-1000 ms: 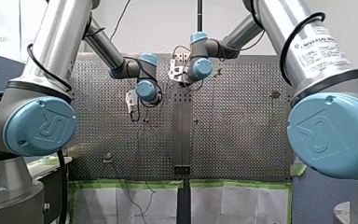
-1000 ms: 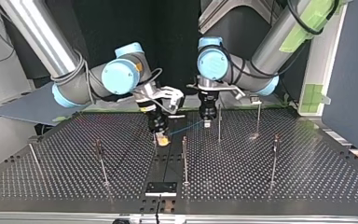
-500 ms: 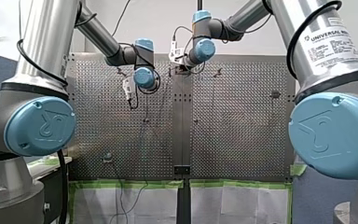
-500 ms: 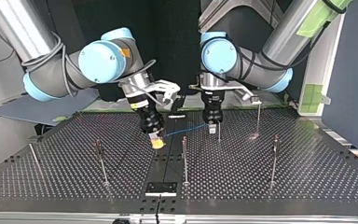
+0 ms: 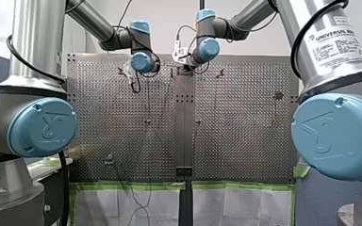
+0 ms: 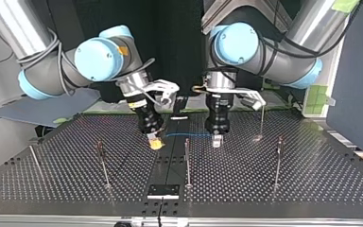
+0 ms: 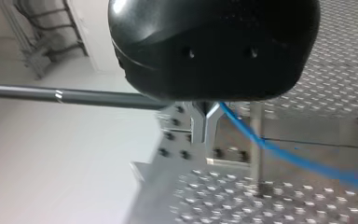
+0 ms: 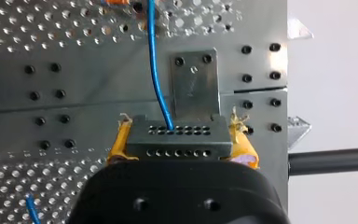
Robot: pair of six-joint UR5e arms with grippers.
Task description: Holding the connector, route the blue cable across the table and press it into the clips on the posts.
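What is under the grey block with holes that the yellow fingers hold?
Under the connector, which my right gripper grips, lie a screwed-on metal plate and the holed table. The connector covers the plate's near end.

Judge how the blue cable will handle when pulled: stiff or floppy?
Likely flexible: the blue cable curves away from the connector in my right claw. Probably light: it is thin. Should straighten under tension, as toward my left claw.

Pale wall (image 5: pixel 169 19), blue panel (image 6: pixel 355 71), green tape (image 5: pixel 122 186)
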